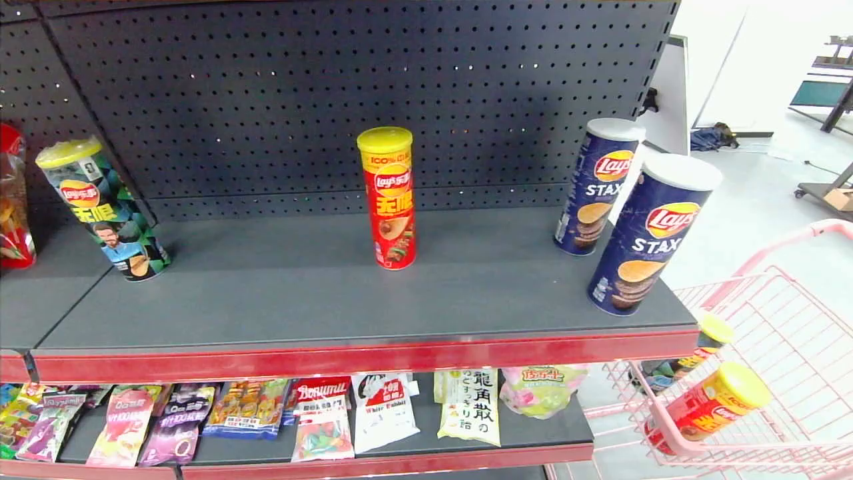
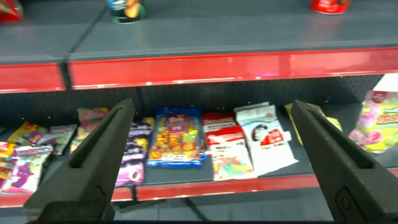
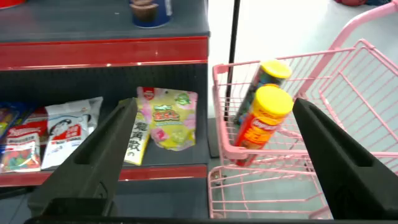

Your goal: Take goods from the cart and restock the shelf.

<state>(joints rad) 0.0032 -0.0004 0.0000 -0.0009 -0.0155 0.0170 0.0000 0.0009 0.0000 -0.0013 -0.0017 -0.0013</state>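
Note:
The upper shelf (image 1: 300, 300) carries a green chip can (image 1: 103, 210), a red chip can (image 1: 390, 200) and two blue chip cans (image 1: 596, 187) (image 1: 650, 237). At the lower right, a pink cart (image 1: 673, 427) holds a red can with a yellow lid (image 1: 710, 407) and a dark can (image 1: 686, 360). My right gripper (image 3: 214, 104) is open, level with the lower shelf, with the cart's red can (image 3: 261, 127) and dark can (image 3: 264, 78) ahead of it. My left gripper (image 2: 211, 107) is open and empty, facing the lower shelf's snack bags (image 2: 180, 140).
Several snack bags (image 1: 320, 413) lie along the lower shelf under the red shelf lip (image 1: 360, 357). A red bag (image 1: 12, 200) stands at the upper shelf's far left. Wide gaps separate the green can, the red can and the pair of blue cans. Open floor lies beyond the cart.

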